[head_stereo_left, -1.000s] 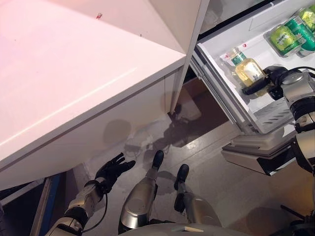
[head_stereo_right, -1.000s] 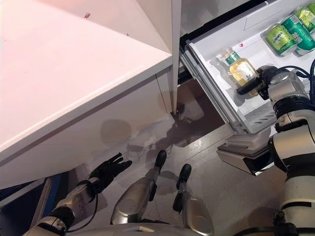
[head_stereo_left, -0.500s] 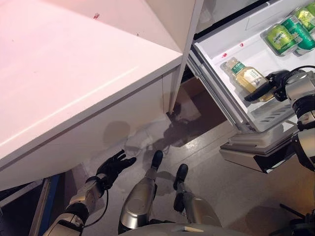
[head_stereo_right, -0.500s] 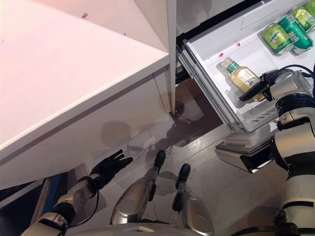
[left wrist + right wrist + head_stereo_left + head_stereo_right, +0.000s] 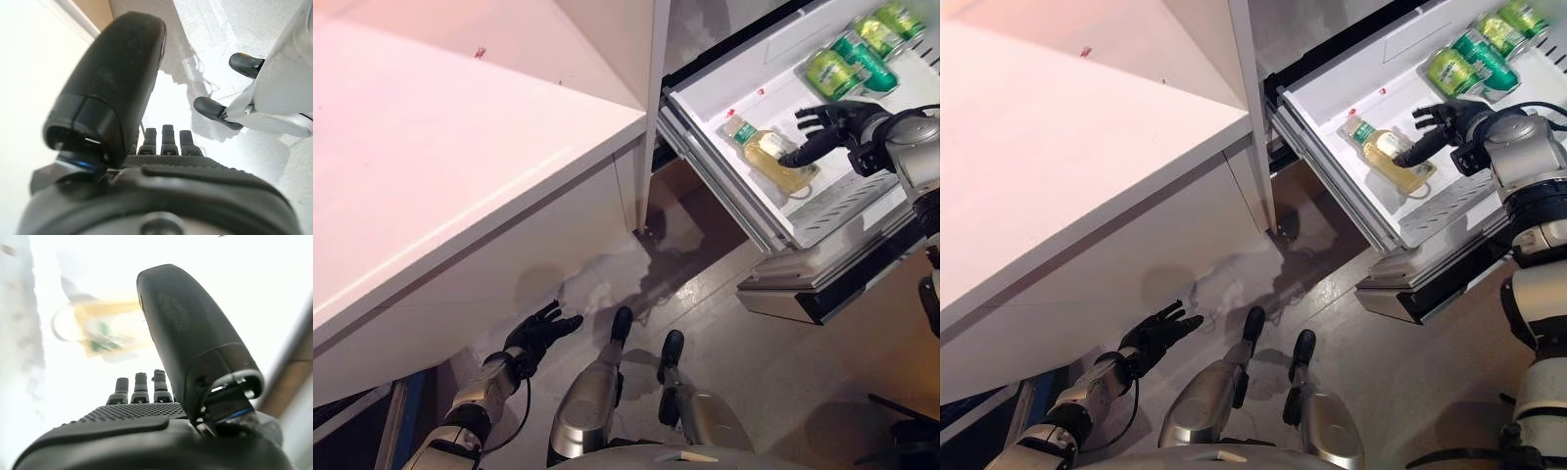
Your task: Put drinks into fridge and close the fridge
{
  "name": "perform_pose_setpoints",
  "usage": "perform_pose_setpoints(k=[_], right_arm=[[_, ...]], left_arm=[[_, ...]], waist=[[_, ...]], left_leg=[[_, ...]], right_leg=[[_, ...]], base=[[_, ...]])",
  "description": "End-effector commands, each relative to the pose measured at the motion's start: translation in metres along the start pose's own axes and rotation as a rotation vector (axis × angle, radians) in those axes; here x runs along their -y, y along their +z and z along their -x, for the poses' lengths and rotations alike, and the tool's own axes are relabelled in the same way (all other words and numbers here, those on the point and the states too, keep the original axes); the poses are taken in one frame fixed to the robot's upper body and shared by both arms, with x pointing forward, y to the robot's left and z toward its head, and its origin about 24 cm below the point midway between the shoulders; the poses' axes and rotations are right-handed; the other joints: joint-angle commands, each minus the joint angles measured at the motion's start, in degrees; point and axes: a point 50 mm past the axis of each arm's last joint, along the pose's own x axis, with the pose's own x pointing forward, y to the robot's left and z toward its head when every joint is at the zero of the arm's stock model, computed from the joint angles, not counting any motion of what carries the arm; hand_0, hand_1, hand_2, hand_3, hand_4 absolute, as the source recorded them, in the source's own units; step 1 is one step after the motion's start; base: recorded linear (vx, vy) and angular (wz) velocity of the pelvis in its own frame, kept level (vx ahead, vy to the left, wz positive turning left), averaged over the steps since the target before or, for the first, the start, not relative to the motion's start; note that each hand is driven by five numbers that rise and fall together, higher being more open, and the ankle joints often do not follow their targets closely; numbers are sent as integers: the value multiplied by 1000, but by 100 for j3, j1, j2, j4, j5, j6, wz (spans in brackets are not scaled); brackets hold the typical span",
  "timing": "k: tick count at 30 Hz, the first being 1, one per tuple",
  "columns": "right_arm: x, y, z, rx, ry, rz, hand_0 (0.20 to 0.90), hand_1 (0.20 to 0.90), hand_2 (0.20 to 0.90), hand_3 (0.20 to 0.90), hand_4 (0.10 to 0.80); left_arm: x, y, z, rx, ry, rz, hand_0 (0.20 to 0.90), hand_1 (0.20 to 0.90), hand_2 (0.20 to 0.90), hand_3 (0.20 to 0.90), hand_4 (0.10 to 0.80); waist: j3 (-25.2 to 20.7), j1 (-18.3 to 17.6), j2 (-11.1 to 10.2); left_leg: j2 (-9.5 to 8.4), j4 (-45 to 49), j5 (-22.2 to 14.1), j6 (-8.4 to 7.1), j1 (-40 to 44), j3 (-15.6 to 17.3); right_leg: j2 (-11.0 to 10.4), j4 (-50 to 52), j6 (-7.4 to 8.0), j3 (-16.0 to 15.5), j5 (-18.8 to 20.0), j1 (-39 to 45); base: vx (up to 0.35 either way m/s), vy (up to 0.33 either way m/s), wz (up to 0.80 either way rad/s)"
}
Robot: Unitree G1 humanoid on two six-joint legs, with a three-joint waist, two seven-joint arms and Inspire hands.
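Observation:
A clear bottle of yellow drink with a green cap lies on its side in the white fridge drawer. It shows pale and yellow past the fingers in the right wrist view. My right hand hovers open just beside and above the bottle, fingers spread, holding nothing. Green cans lie at the drawer's far end. My left hand hangs low over the floor, open and empty.
A big white cabinet or fridge door fills the left and centre. The pulled-out drawer has a ribbed grille and a dark front edge. Grey floor lies below.
My right hand has let go of the yellow bottle and lifted off with fingers spread; the bottle now lies flat in the drawer. The camera has shifted, moving the whole scene left.

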Motion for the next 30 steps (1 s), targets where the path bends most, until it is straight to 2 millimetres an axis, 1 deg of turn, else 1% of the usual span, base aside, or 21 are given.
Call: perform_pose_setpoints(k=[1, 3, 4, 6, 7, 8, 11, 13, 15, 16, 18, 19, 20, 22, 23, 26, 28, 29, 30], right_arm=[[15, 33, 25, 270, -155, 104, 900, 900, 900, 900, 800], [17, 40, 33, 343, -191, 86, 900, 900, 900, 900, 800], [22, 49, 46, 446, -245, 72, 900, 900, 900, 900, 800], [27, 50, 57, 533, -319, 47, 900, 900, 900, 900, 800], [33, 50, 64, 577, -381, -15, 900, 900, 900, 900, 800], [35, 45, 67, 594, -416, -52, 900, 900, 900, 900, 800], [38, 33, 76, 674, -561, -267, 900, 900, 900, 900, 800], [37, 18, 79, 702, -650, -451, 900, 900, 900, 900, 800], [29, -4, 76, 678, -715, -642, 900, 900, 900, 900, 800], [23, -17, 74, 652, -737, -706, 900, 900, 900, 900, 800], [15, -34, 73, 620, -758, -792, 900, 900, 900, 900, 800], [10, -47, 72, 590, -783, -830, 900, 900, 900, 900, 800], [9, -50, 72, 584, -784, -833, 900, 900, 900, 900, 800], [2, -66, 71, 543, -815, -883, 900, 900, 900, 900, 800], [-1, -71, 70, 532, -821, -905, 900, 900, 900, 900, 800], [-6, -74, 66, 518, -837, -973, 900, 900, 900, 900, 800], [-6, -71, 63, 534, -846, -1022, 900, 900, 900, 900, 800], [-6, -67, 60, 554, -842, -1063, 900, 900, 900, 900, 800], [-5, -64, 58, 564, -842, -1076, 900, 900, 900, 900, 800]], left_arm=[[-34, -43, 21, -134, 107, -37, 900, 900, 900, 900, 800], [-36, -48, 22, -149, 117, -35, 900, 900, 900, 900, 800], [-37, -55, 24, -175, 128, -25, 900, 900, 900, 900, 800], [-38, -62, 27, -199, 134, -26, 900, 900, 900, 900, 800], [-39, -68, 29, -217, 138, -20, 900, 900, 900, 900, 800], [-39, -71, 30, -230, 138, -22, 900, 900, 900, 900, 800], [-40, -80, 34, -261, 140, -31, 900, 900, 900, 900, 800], [-41, -83, 35, -284, 137, -45, 900, 900, 900, 900, 800], [-41, -88, 36, -313, 140, -55, 900, 900, 900, 900, 800], [-39, -91, 37, -329, 137, -58, 900, 900, 900, 900, 800], [-39, -98, 39, -347, 134, -59, 900, 900, 900, 900, 800], [-37, -103, 41, -361, 128, -58, 900, 900, 900, 900, 800], [-37, -104, 42, -364, 126, -58, 900, 900, 900, 900, 800], [-35, -110, 45, -381, 112, -59, 900, 900, 900, 900, 800], [-32, -112, 45, -383, 100, -63, 900, 900, 900, 900, 800], [-23, -106, 38, -356, 70, -69, 900, 900, 900, 900, 800], [-15, -93, 29, -314, 53, -72, 900, 900, 900, 900, 800], [-9, -82, 22, -277, 43, -69, 900, 900, 900, 900, 800], [-7, -76, 18, -259, 41, -66, 900, 900, 900, 900, 800]], waist=[[-1210, -210, -585], [-1328, -275, -604], [-1513, -390, -591], [-1666, -439, -586], [-1782, -485, -569], [-1840, -483, -566], [-1966, -489, -503], [-1983, -492, -444], [-1954, -490, -379], [-1910, -490, -341], [-1820, -490, -296], [-1741, -493, -260], [-1718, -491, -254], [-1570, -473, -201], [-1488, -451, -175], [-1220, -392, -100], [-972, -363, -74], [-795, -347, -61], [-733, -342, -55]], left_leg=[[67, 5, -700, -85, 277, 447], [63, 19, -742, -72, 355, 484], [48, 43, -808, -50, 462, 527], [36, 61, -863, -28, 563, 571], [23, 92, -923, -8, 641, 604], [16, 110, -955, 2, 684, 622], [-16, 211, -1088, 60, 823, 629], [-42, 311, -1190, 103, 913, 610], [-65, 490, -1323, 141, 1010, 583], [-79, 626, -1401, 157, 1051, 582], [-108, 879, -1526, 179, 1086, 577], [-126, 1141, -1629, 182, 1080, 612], [-130, 1210, -1660, 183, 1074, 613], [-152, 1539, -1792, 199, 1026, 607], [-165, 1707, -1847, 210, 965, 601], [-207, 2165, -1962, 256, 569, 565], [-239, 2468, -2033, 298, 204, 547], [-264, 2680, -2078, 333, -77, 534], [-276, 2804, -2114, 350, -241, 527]], right_leg=[[-251, 360, 410, 533, 7, -241], [-243, 347, 422, 602, 6, -181], [-233, 324, 442, 705, 2, -99], [-231, 308, 459, 789, -3, -20], [-240, 313, 471, 837, -18, 38], [-249, 316, 477, 852, -28, 77], [-296, 424, 488, 903, -120, 192], [-337, 540, 490, 920, -206, 278], [-388, 697, 479, 916, -307, 376], [-418, 794, 465, 880, -363, 428], [-458, 949, 438, 823, -459, 504], [-491, 1087, 415, 769, -529, 537], [-498, 1121, 411, 756, -548, 546], [-528, 1310, 376, 709, -635, 574], [-544, 1414, 360, 695, -676, 554], [-574, 1760, 327, 692, -798, 301], [-593, 2035, 297, 689, -870, 8], [-600, 2232, 275, 682, -907, -235], [-602, 2348, 265, 676, -939, -384]], base=[[8, 28, -20], [45, 38, -30], [93, 47, -36], [91, 35, -34], [82, 12, -32], [88, 2, -33], [71, -12, -29], [82, -36, -31], [134, -68, -19], [150, -63, -6], [140, -56, 2], [120, -48, 3], [128, -57, 6], [86, -58, 8], [-13, -62, 12], [-111, -38, 13], [-302, -34, 11], [-365, -27, 14], [-568, -38, 22]])
